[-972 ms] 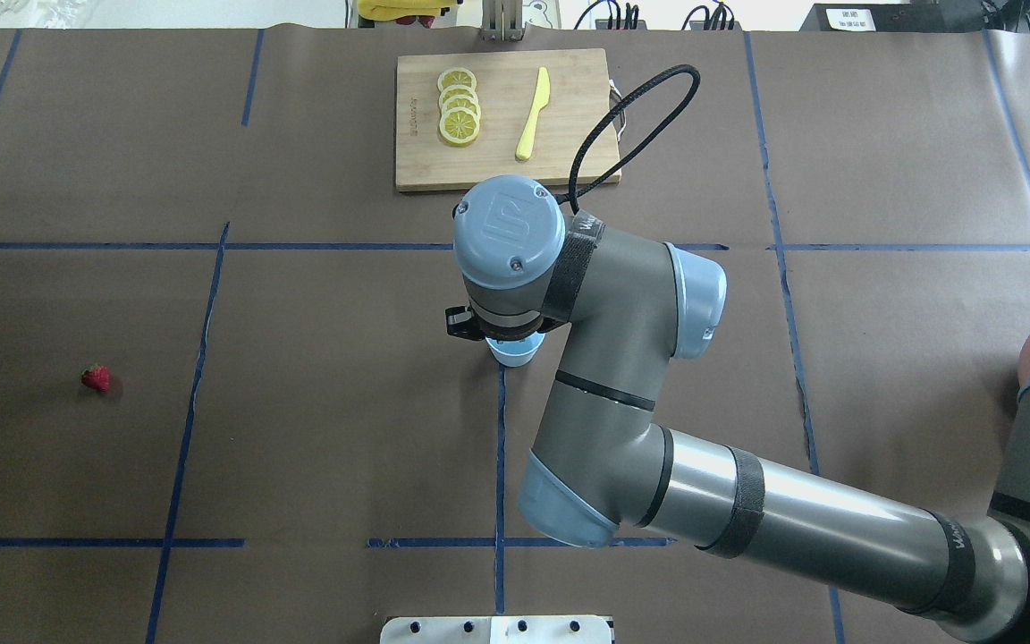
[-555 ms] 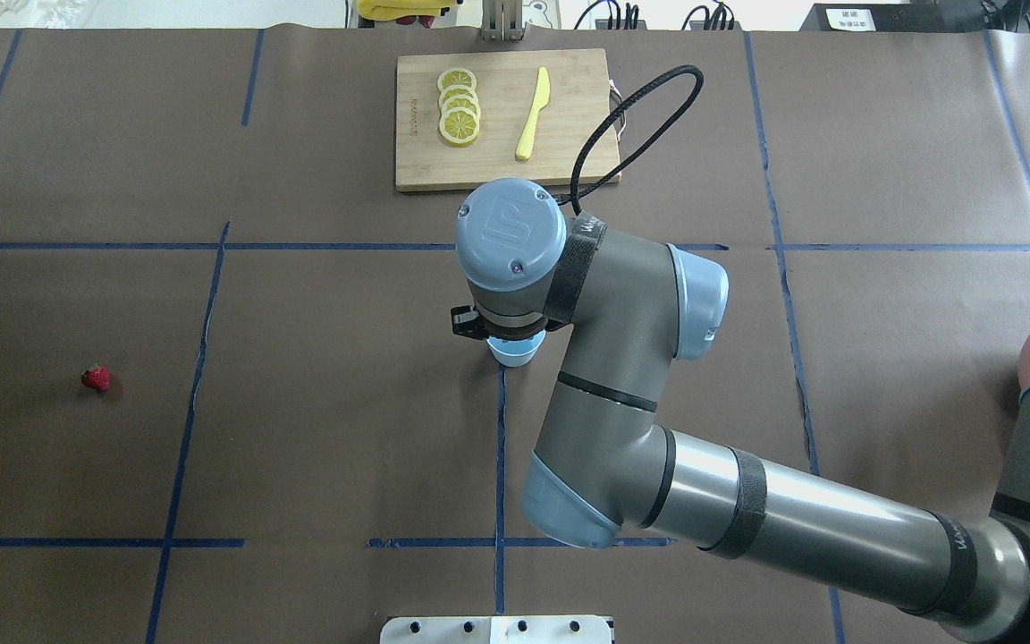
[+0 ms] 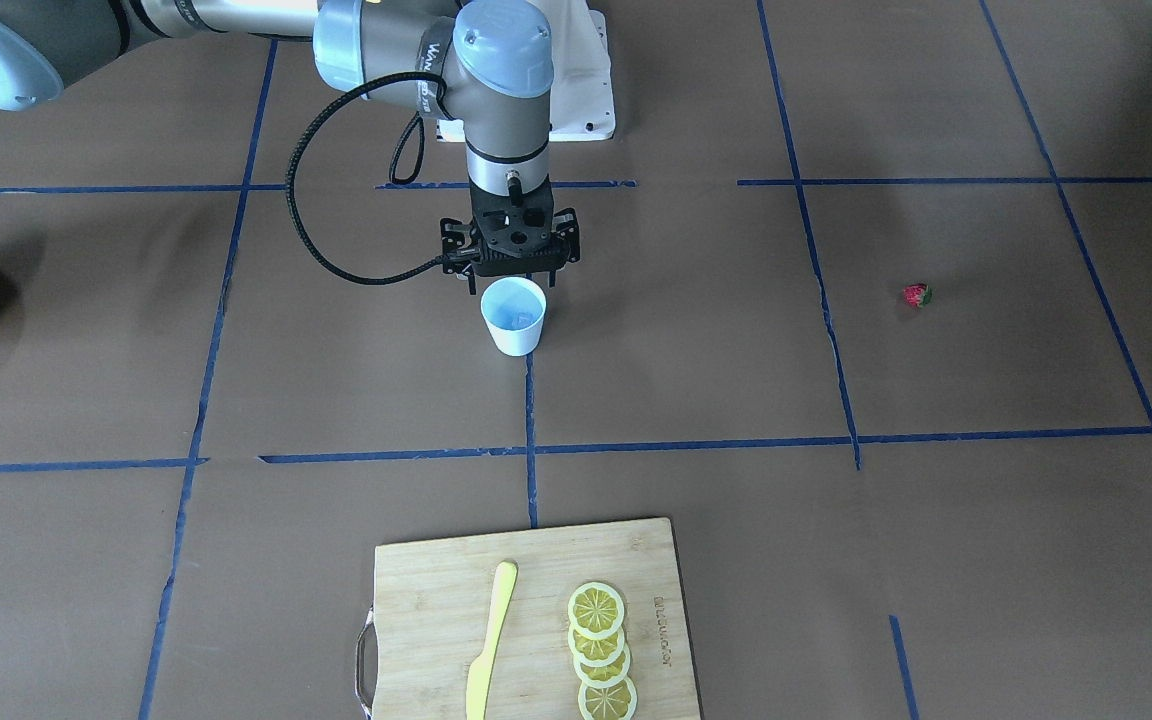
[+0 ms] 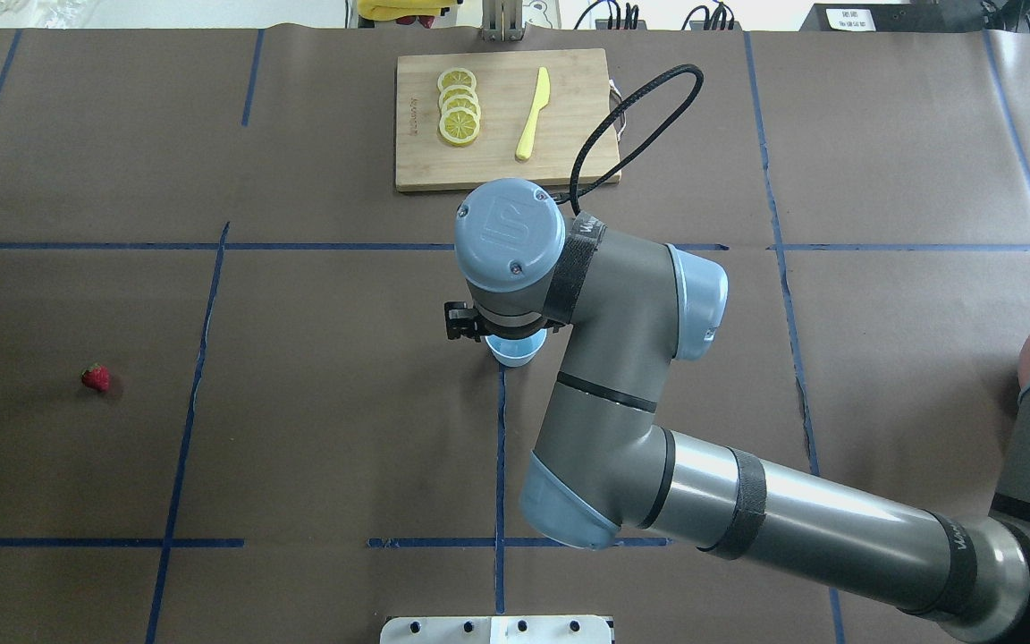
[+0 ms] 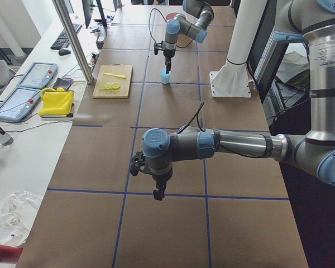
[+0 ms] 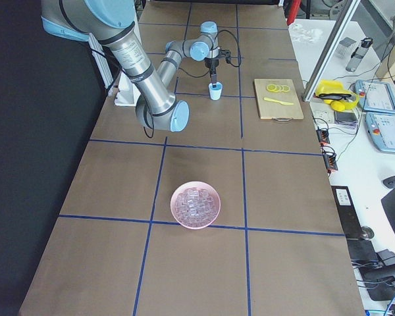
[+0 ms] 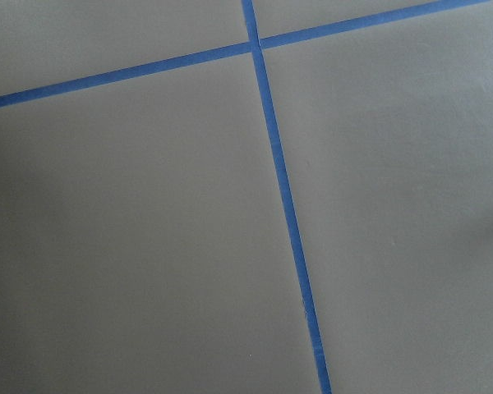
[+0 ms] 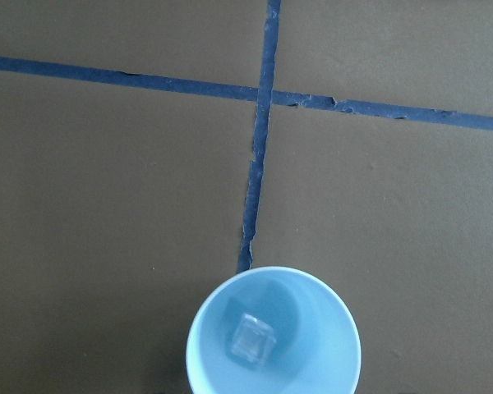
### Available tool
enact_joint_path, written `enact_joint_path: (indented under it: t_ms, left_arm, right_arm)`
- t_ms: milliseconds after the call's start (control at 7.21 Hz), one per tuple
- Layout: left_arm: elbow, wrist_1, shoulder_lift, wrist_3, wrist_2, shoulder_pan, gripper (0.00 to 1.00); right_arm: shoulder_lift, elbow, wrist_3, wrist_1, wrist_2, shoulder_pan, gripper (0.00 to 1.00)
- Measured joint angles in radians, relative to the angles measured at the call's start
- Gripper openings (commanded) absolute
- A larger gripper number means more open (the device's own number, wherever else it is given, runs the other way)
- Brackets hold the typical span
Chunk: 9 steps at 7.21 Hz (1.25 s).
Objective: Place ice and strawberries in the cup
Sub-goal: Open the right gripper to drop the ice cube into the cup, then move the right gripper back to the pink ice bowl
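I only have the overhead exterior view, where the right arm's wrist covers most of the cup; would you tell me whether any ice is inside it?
Observer: Yes. The right wrist view looks straight into the cup, and one ice cube lies on its bottom.
Operator: Thank you. Where is the remaining ice?
Observer: The exterior right view shows the pink bowl whole, filled with cubes, at the table's right end.
Operator: And the left arm, which I cannot see?
Observer: In the exterior left view the left gripper hangs pointing down over the table; I cannot tell how its jaws stand.
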<state>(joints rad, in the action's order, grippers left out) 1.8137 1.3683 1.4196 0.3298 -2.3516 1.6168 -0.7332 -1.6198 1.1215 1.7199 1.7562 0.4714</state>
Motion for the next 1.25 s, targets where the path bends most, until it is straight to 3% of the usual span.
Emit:
enact_joint_path:
  t_ms: [278,555,833,1249]
  left_arm:
    - [-0.001,0.0,0.0,0.0,0.0,0.0,1.0]
    - [-0.002,-0.001,-0.001,0.0,0.0,0.0,1.0]
    - [-0.002,0.0,-0.001,0.0,0.0,0.0,1.0]
    - [-0.002,-0.001,-0.001,0.0,0.0,0.0,1.0]
  right_arm:
    - [-0.016,-0.013,-0.011,0.001,0.008,0.022,0.98]
    - [-0.111,-0.102,-0.093,0.001,0.056,0.091,0.98]
    - [-0.276,-0.235,-0.293,-0.003,0.154,0.21,0.98]
    - [-0.6,-0.383,-0.781,-0.02,0.311,0.46,0.98]
